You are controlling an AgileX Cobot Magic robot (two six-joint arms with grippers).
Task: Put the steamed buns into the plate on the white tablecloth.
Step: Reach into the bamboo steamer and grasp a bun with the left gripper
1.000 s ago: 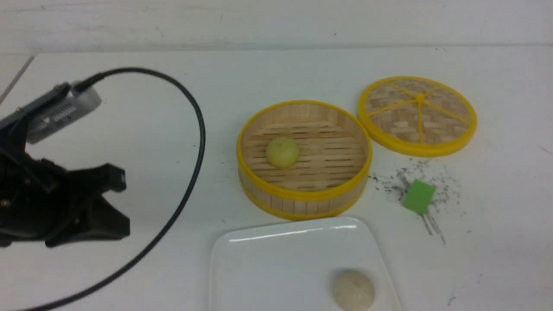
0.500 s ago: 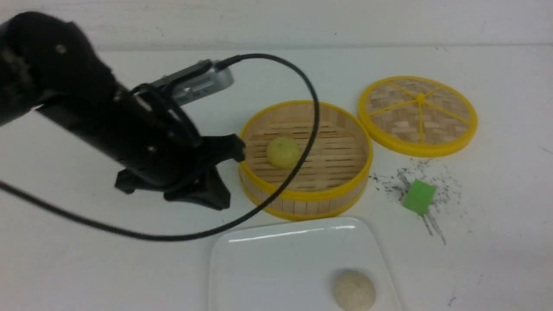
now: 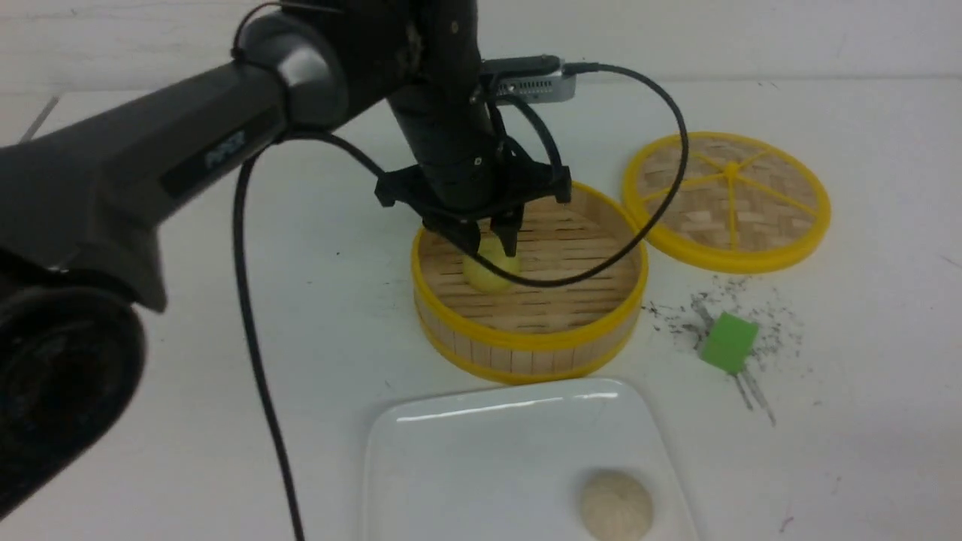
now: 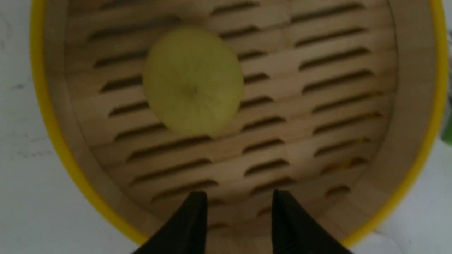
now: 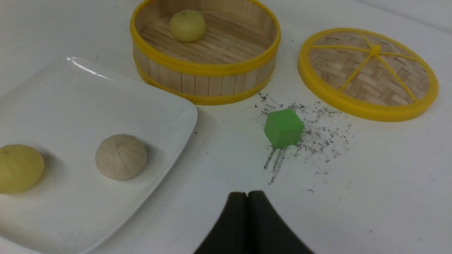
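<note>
White cloth [image 3: 864,338] lies under everything. The left gripper [image 4: 238,218] is spread apart above the round basket [image 3: 526,342], where one yellow bun [image 4: 193,81] sits. The right gripper [image 5: 246,193] is closed. Two buns [image 5: 121,157] sit on the white plate [image 5: 81,102].

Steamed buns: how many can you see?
3. One yellow bun sits in the steamer. Another yellow bun and a beige bun are on the white plate. More could be hidden past the picture's edge.
</note>
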